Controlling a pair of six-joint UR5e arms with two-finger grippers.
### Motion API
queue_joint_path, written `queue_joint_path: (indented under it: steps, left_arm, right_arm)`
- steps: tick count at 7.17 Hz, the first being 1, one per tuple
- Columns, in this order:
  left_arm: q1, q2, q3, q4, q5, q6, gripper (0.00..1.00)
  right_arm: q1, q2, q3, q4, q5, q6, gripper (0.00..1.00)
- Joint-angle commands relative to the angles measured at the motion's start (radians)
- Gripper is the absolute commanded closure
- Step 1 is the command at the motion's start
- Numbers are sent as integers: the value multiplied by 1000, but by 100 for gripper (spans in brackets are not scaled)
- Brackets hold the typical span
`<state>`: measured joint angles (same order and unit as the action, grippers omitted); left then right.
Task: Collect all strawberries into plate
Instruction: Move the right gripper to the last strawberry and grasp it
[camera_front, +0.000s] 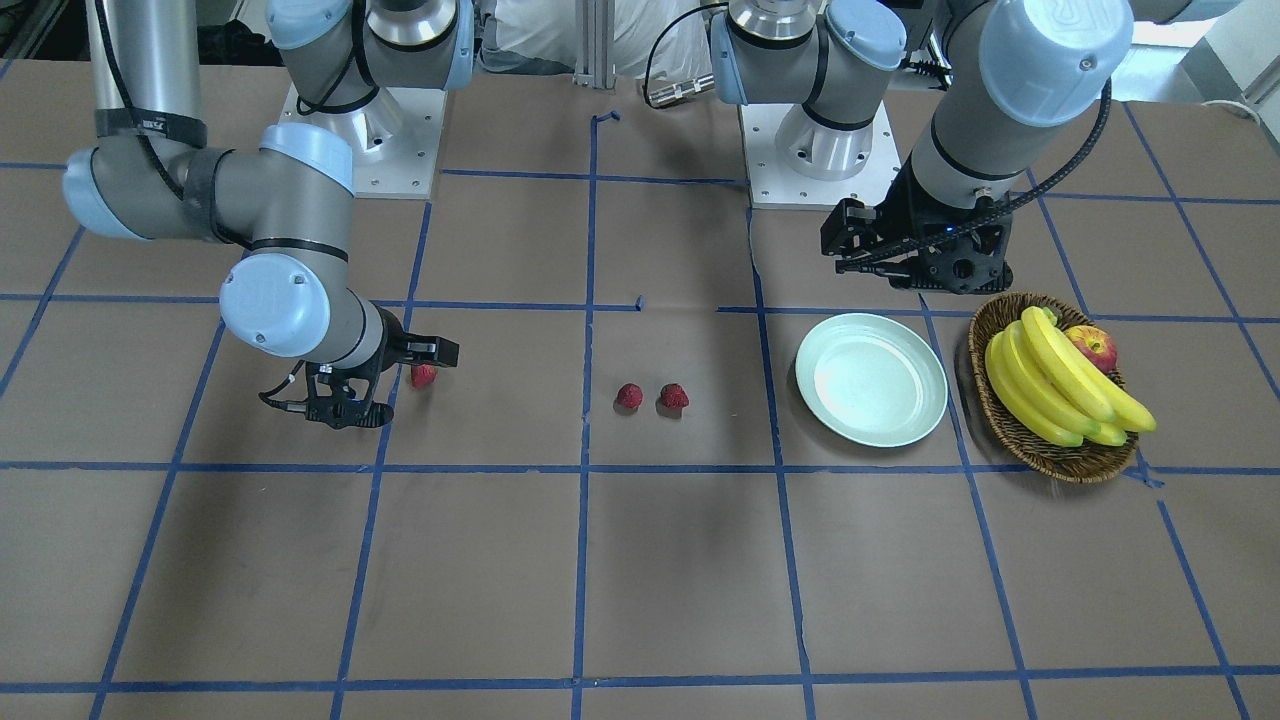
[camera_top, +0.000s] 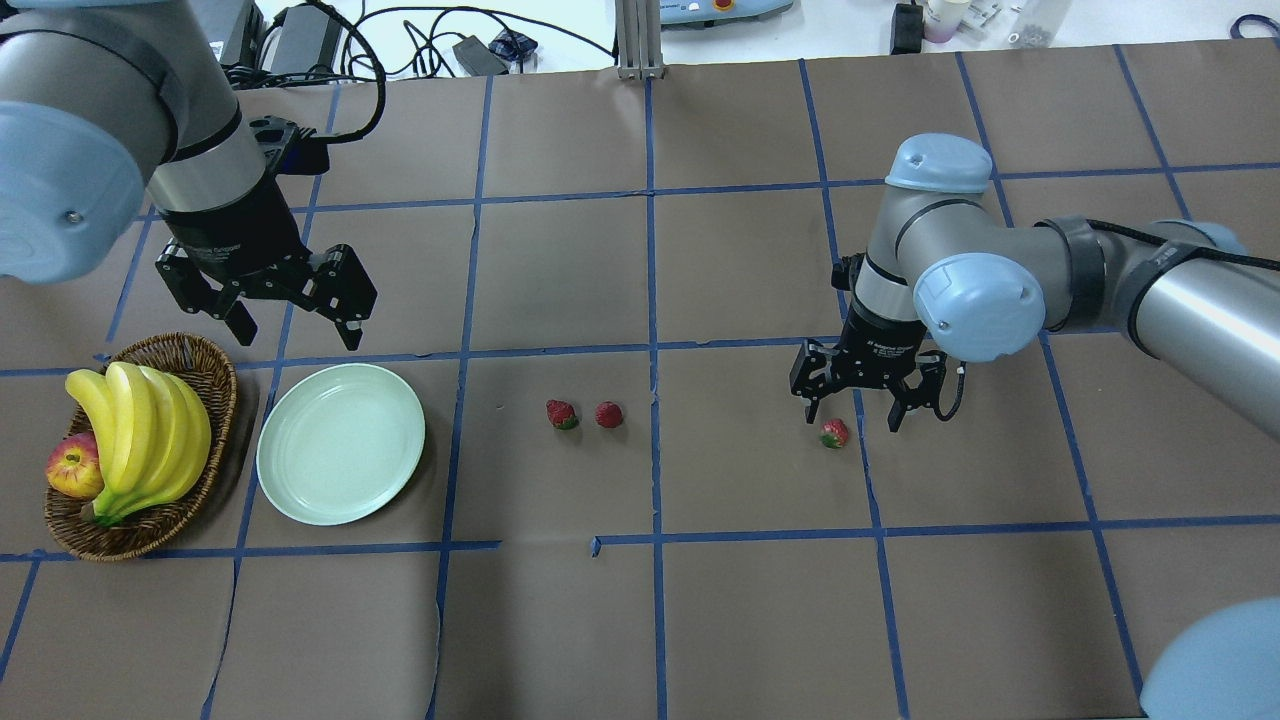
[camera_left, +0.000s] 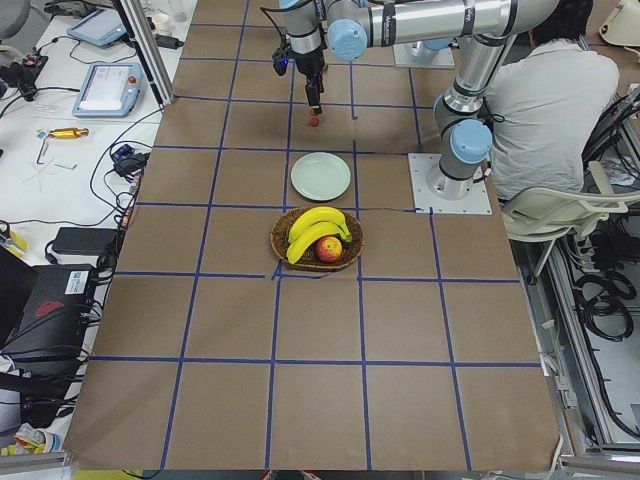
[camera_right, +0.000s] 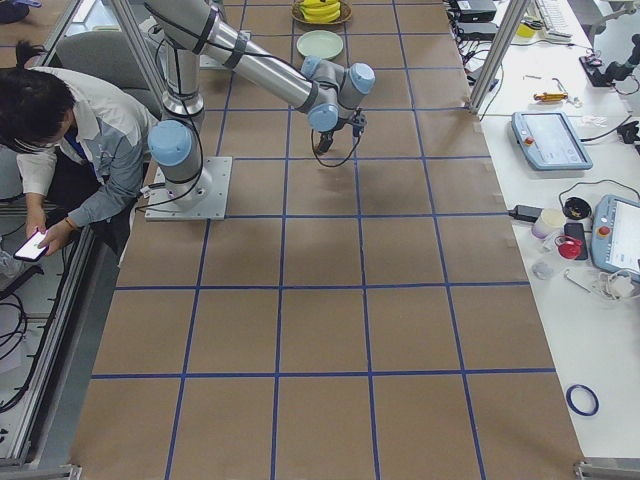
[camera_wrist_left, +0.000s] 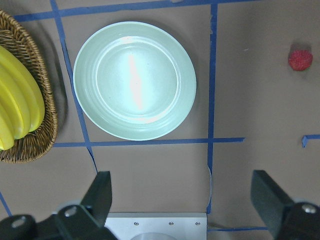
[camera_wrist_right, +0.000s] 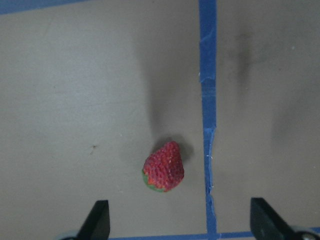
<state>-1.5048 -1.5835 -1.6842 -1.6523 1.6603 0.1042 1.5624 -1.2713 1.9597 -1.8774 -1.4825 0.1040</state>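
Three small red strawberries lie on the brown table. Two sit side by side near the middle (camera_top: 561, 413) (camera_top: 609, 414). The third (camera_top: 834, 433) lies below my right gripper (camera_top: 852, 415), which is open and hovers just above it. In the right wrist view this strawberry (camera_wrist_right: 164, 167) sits between the spread fingers, nearer the left one. The pale mint-green plate (camera_top: 340, 457) is empty. My left gripper (camera_top: 297, 325) is open and empty, hovering behind the plate; the left wrist view shows the plate (camera_wrist_left: 135, 80) and one strawberry (camera_wrist_left: 300, 59).
A brown wicker basket (camera_top: 205, 375) with bananas (camera_top: 140, 430) and an apple (camera_top: 72, 467) stands beside the plate at the table's left. Blue tape lines grid the table. A seated person (camera_left: 555, 100) is behind the robot bases.
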Motion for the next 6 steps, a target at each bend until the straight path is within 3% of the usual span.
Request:
queue_joint_path:
  steps: [1, 2, 3, 6]
  left_arm:
    - [-5, 0, -2, 0, -1, 0, 0]
    - [-8, 0, -2, 0, -1, -1, 0]
    - [-8, 0, -2, 0, 1, -1, 0]
    - [-8, 0, -2, 0, -1, -1, 0]
  right_arm:
    - [1, 12, 56, -51, 4, 5, 0]
    - [1, 13, 56, -54, 2, 3, 0]
    - [1, 13, 45, -61, 1, 2, 8]
    - [1, 33, 42, -152, -1, 5, 10]
